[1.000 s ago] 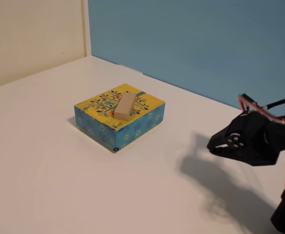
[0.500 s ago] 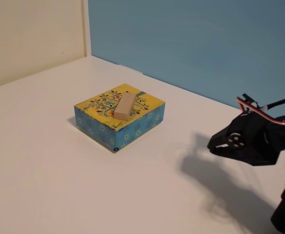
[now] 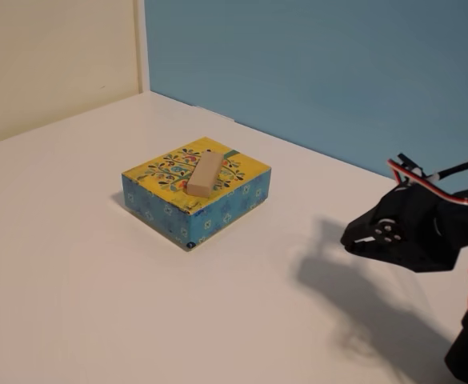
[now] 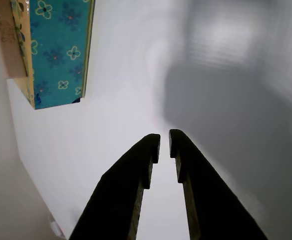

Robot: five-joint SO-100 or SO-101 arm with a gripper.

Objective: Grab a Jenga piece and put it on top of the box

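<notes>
White tabletop (image 3: 82, 264) filled the scene, backed by a cream wall (image 3: 50, 56) at far left and a blue wall (image 3: 322, 72) behind. Nearest the fixed camera, at the right edge, the black gripper (image 3: 347, 238) was seen raised above the table, pointing left, its shadow cast on the surface beneath, with red, white and black wires (image 3: 426, 176) looped over the arm. In the wrist view the gripper (image 4: 164, 141) was shown with its two dark fingers (image 4: 136, 170) drawn nearly together, only a narrow slit left between the tips and nothing held in it. Farther off and well apart to the left, the box (image 3: 194, 210) was set on the table, one corner turned toward the camera. The Jenga piece (image 3: 205, 174) was laid flat on its yellow top, near the middle. In the wrist view, the box (image 4: 58, 50) was glimpsed at the upper left corner.
</notes>
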